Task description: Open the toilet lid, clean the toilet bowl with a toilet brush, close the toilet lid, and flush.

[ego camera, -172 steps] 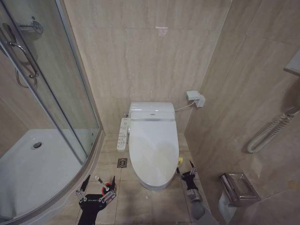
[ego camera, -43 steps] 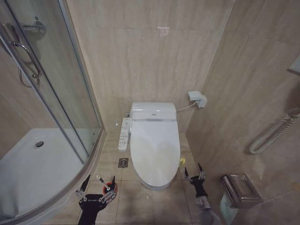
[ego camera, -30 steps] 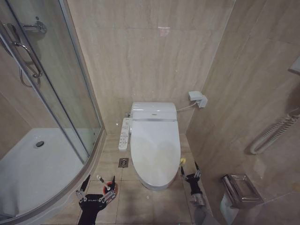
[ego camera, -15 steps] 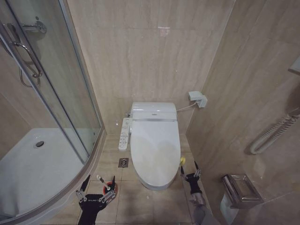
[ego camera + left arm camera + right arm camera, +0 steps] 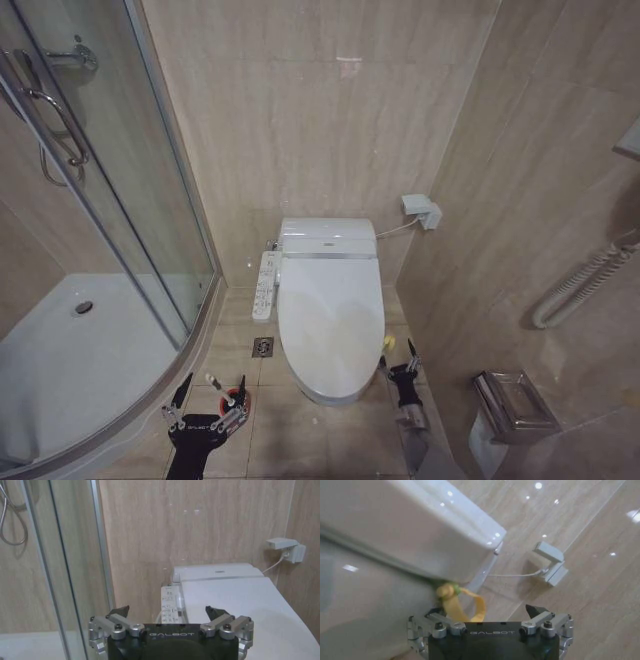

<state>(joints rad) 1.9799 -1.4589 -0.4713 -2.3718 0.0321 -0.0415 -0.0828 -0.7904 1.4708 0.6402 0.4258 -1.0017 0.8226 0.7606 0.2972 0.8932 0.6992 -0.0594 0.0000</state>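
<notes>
Nearest me, left gripper (image 5: 205,398): parked low over the floor tiles by the shower tray (image 5: 60,370), jaws apart and empty, unmoved since the earlier pictures, with the toilet brush (image 5: 232,392) standing in its red holder just beside it. Right gripper (image 5: 398,365): jaws apart, holding nothing; it is at the right rim of the toilet, barely moved since the earlier pictures, and the yellow strap (image 5: 456,603) fixed at that edge lies right at its jaws. Beyond, toilet lid (image 5: 330,322): down flat over the toilet bowl, so I judge the opening step only approached, not begun.
</notes>
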